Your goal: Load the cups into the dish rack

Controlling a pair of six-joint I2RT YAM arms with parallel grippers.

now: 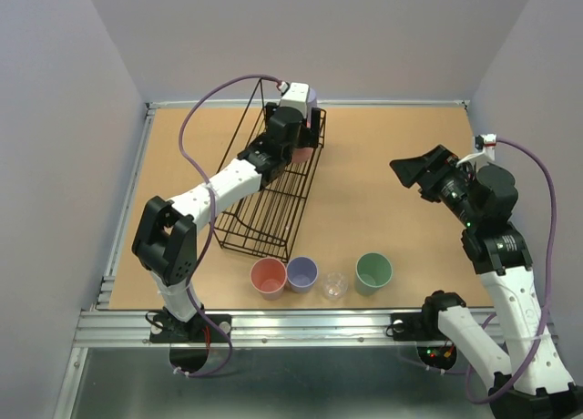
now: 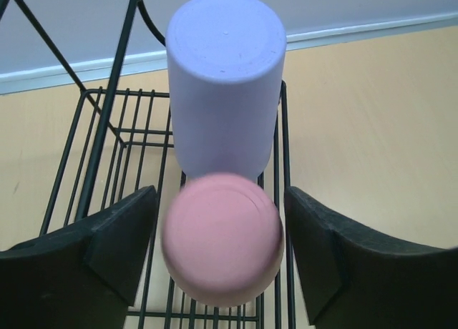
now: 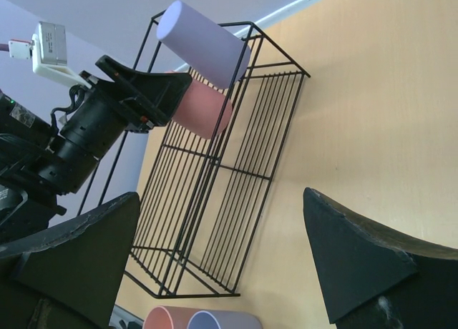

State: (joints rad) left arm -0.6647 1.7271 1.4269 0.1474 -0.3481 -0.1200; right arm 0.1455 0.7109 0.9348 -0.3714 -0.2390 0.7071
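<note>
Our left hand (image 2: 220, 225), fingers apart, straddles the pink cup (image 2: 222, 243) in the rack (image 2: 107, 129), lavender cup (image 2: 223, 79) just beyond it. If we withdraw crookedly, a finger could snag and topple it. Our right hand (image 3: 220, 222) hangs spread, empty.

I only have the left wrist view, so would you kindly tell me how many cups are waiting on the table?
Observer: Four, in a row by the dish rack's near end: a salmon-pink cup, a lavender cup, the clear cup and the mint green cup.
Operator: Thank you. Where is the right gripper?
Observer: The right gripper hangs open and empty, to the right of the rack.
Operator: Is there room left in the rack?
Observer: Yes; only its far end is loaded.
</note>
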